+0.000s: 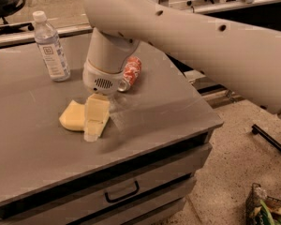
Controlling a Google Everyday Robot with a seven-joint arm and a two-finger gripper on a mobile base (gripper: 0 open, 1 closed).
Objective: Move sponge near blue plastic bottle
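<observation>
The pale yellow sponge lies flat on the grey table top, left of centre. My gripper points down at the sponge's right edge and covers that side of it, its tip at the table surface. The blue plastic bottle, clear with a white cap and white label, stands upright at the back left, a good hand's length behind the sponge.
A red soda can lies on its side just behind my wrist. My large white arm reaches in from the upper right. The table's front edge has drawers below it. A basket sits on the floor at right.
</observation>
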